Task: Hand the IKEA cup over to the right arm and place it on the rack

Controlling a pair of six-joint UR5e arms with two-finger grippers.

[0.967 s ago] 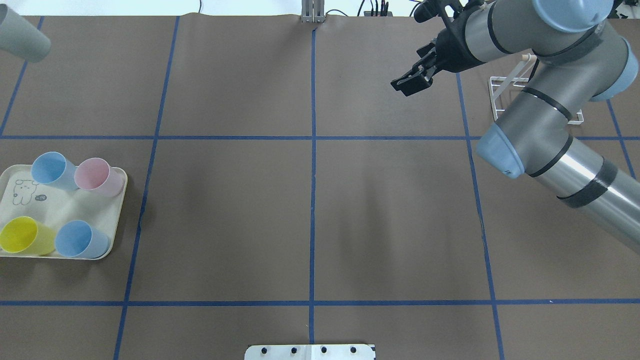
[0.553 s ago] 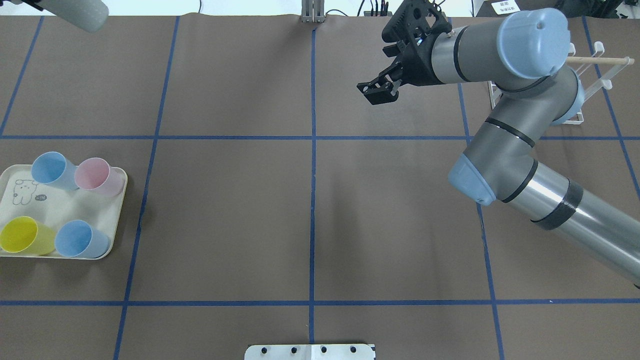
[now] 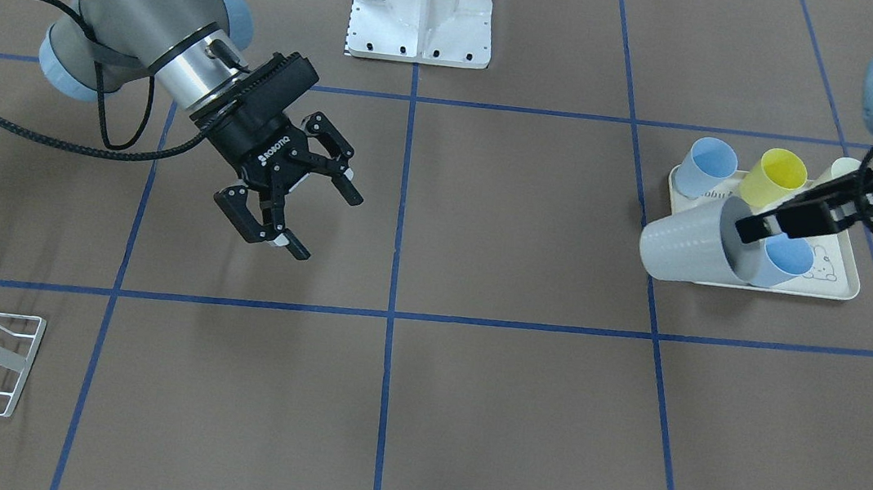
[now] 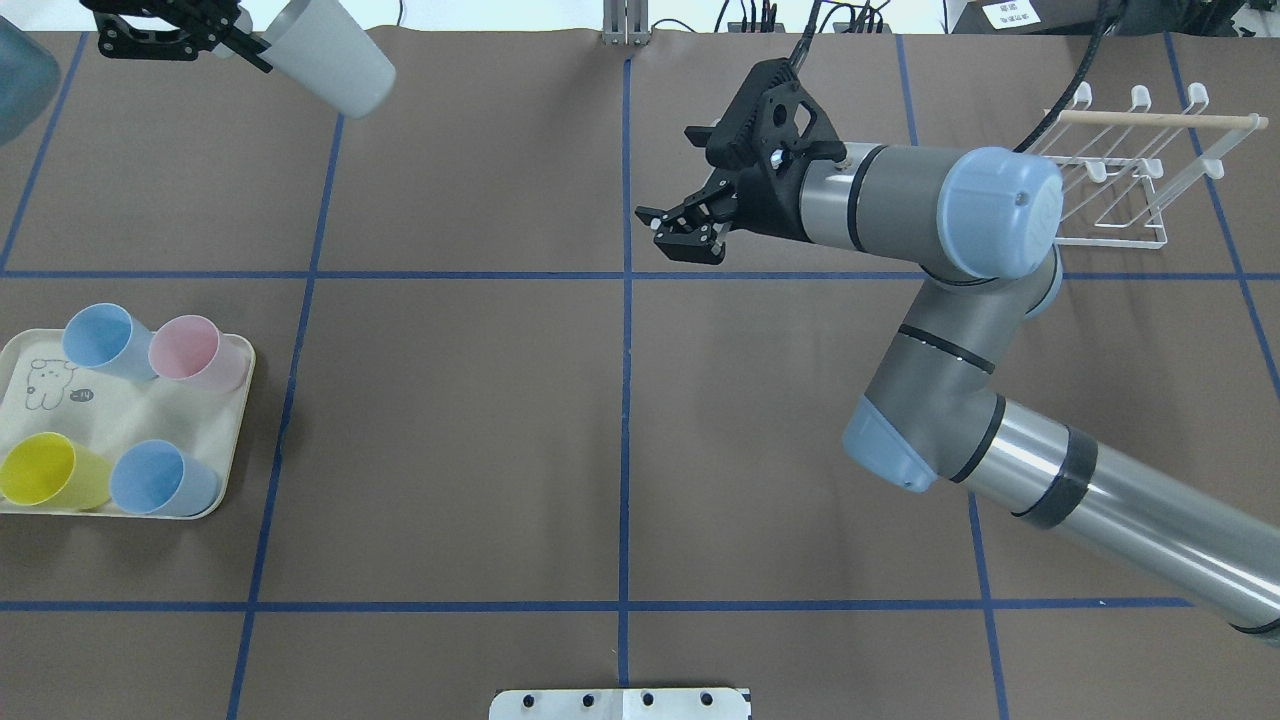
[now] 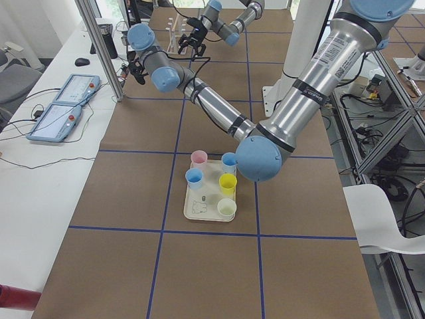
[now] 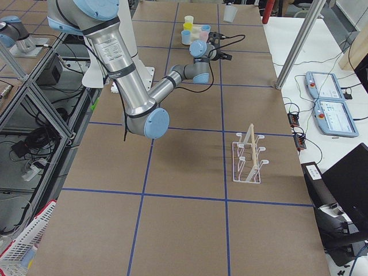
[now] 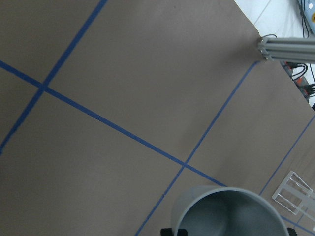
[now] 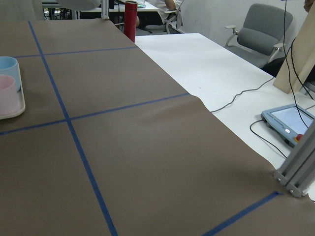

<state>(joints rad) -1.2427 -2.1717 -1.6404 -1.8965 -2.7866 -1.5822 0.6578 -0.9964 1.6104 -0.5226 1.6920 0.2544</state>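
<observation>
Item: grey cup (image 3: 687, 245), IKEA type, plain plastic, one piece. Location: off the tabletop (image 4: 450, 400), carried in the air at the robot's left end, tilted almost onto its side. Holder: left claw (image 3: 751, 227), slim fingers pinching the cup's wall at the rim, one finger visibly inside the mouth; the closed end points away from the claw. Counterpart: right claw (image 3: 324, 224), thick linked fingers spread wide, nothing between them, hanging above the middle of the tabletop and well apart from the cup. Destination: rack (image 6: 247, 150), white wire with upright prongs and a pale wooden rod (image 4: 1150, 118) across it, standing bare at the robot's right end. Also present: cream tray (image 4: 60, 420) with several coloured cups, not part of this step. Status, as judged: hand-over not yet begun; the two claws have to meet first. Handling notes, as judged: the right claw would do best to take the cup round its outside near the closed end, clear of the left fingers at the rim, leaving the mouth free for a prong. The left claw should let go only once the right one is firm. Thin wall, so moderate squeeze; smooth taper, so grip square to the body to avoid slipping.
</observation>
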